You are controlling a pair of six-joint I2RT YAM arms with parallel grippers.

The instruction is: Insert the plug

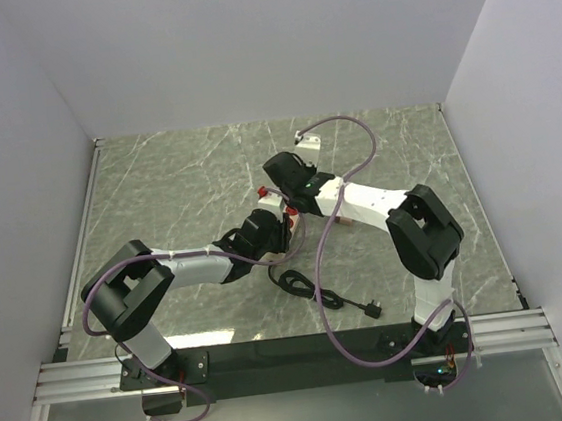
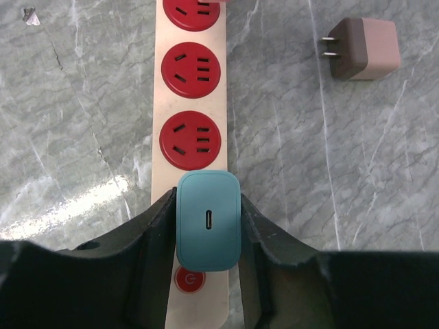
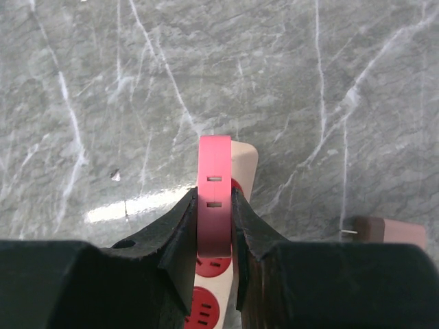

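Observation:
A cream power strip (image 2: 159, 103) with red sockets (image 2: 191, 140) lies on the marble table. My left gripper (image 2: 208, 226) is shut on a teal charger plug (image 2: 208, 221), held over the strip between a red socket and the red power button (image 2: 189, 278). Its prongs are hidden, so I cannot tell if they are in a socket. My right gripper (image 3: 214, 219) is shut on a pink plug (image 3: 214, 199) above the strip's far end (image 3: 245, 164). In the top view both grippers (image 1: 267, 224) (image 1: 289, 194) meet at mid-table and hide most of the strip.
A brown-pink adapter (image 2: 362, 48) lies on its side right of the strip; it also shows in the right wrist view (image 3: 384, 229). The strip's black cord (image 1: 304, 286) coils toward me and ends in a plug (image 1: 374, 308). White walls enclose the table.

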